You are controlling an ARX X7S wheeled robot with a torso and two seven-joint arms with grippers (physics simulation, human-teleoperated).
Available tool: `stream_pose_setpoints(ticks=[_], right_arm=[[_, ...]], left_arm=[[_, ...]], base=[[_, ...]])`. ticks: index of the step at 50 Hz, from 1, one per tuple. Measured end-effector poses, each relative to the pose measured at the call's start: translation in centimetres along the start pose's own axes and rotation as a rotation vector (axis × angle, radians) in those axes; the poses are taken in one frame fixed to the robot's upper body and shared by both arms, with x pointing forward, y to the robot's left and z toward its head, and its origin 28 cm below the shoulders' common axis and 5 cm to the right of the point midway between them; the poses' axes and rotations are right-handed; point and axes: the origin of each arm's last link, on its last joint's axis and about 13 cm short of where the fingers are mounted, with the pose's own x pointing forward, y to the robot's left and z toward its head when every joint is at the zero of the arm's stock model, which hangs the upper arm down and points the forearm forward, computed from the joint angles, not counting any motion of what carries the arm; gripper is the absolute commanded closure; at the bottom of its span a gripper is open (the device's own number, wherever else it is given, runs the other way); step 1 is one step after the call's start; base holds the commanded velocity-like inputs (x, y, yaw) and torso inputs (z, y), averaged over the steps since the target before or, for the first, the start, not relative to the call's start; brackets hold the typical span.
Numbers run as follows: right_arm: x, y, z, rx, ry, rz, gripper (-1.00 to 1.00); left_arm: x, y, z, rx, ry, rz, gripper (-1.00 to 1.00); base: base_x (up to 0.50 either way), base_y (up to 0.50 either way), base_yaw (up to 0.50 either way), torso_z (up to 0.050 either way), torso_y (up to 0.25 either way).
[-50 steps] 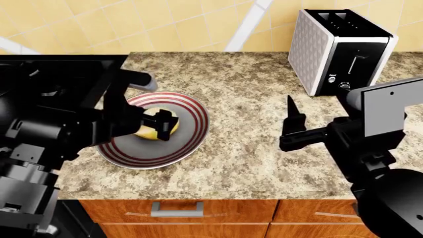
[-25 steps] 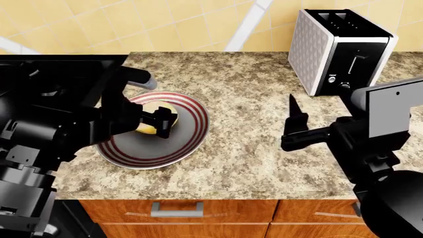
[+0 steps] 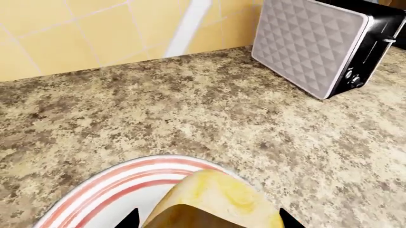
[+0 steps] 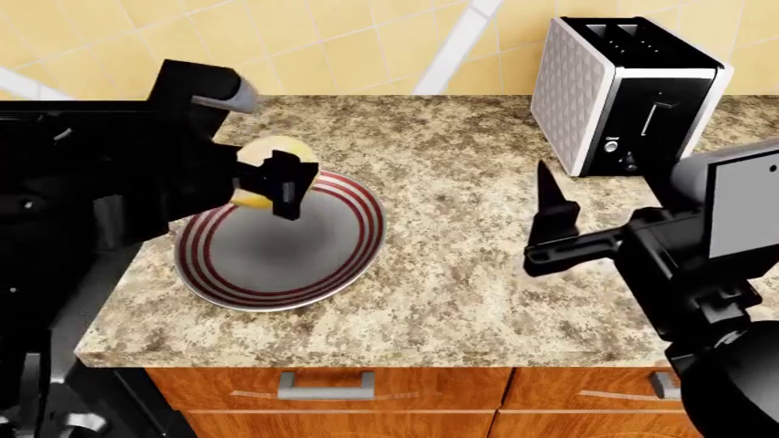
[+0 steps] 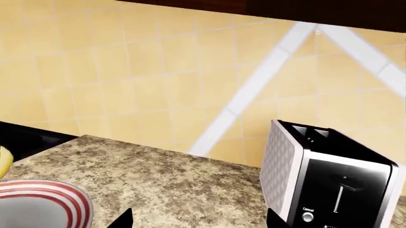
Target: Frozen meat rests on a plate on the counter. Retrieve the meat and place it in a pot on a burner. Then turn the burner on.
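Note:
The pale yellow meat (image 4: 265, 157) is held in my left gripper (image 4: 283, 182), lifted above the far left rim of the plate (image 4: 319, 260). In the left wrist view the meat (image 3: 216, 194) fills the space between the jaws, with the ringed plate (image 3: 120, 183) below it. The plate lies on the granite counter (image 4: 475, 274) and holds nothing else. My right gripper (image 4: 550, 224) is open and empty, hovering over the counter right of the plate; the right wrist view shows the plate's edge (image 5: 44, 194). The pot is out of view.
A silver and black toaster (image 4: 627, 91) stands at the counter's back right, also in the left wrist view (image 3: 323, 42) and the right wrist view (image 5: 323, 175). A yellow tiled wall (image 4: 305, 46) backs the counter. A drawer handle (image 4: 327, 388) sits below the front edge.
My left gripper has lifted the meat off the plate, up and toward the back left. The right gripper has barely shifted.

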Motion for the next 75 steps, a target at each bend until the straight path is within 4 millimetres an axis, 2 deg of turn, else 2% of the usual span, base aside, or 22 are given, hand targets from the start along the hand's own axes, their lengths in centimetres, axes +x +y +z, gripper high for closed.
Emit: stream_pose_setpoints(ticks=[15, 35, 53, 67, 75], right_arm=[[-0.1, -0.3, 0.5, -0.010, -0.041, 0.015, -1.00], [-0.1, 0.0, 0.9, -0.021, -0.053, 0.041, -1.00], [0.0, 0.0, 0.8, -0.024, -0.051, 0.046, -1.00], [-0.1, -0.2, 0.8, -0.003, -0.049, 0.033, -1.00], [-0.1, -0.2, 0.7, 0.008, -0.045, 0.025, -1.00]], left_arm=[[-3.7, -1.2, 2.6, 0.017, -0.111, 0.006, 1.00], [-6.1, -0.9, 4.9, 0.021, -0.218, 0.050, 1.00], [-6.5, -0.4, 6.3, 0.017, -0.267, 0.081, 1.00], [-6.4, -0.1, 7.0, 0.017, -0.285, 0.096, 1.00], [-5.7, 0.3, 7.7, 0.014, -0.284, 0.097, 1.00]], base=[[0.00, 0.39, 0.00, 0.000, 0.000], [0.00, 0.50, 0.00, 0.000, 0.000], [0.00, 0.50, 0.00, 0.000, 0.000], [0.00, 0.01, 0.00, 0.000, 0.000], [0.00, 0.00, 0.00, 0.000, 0.001]])
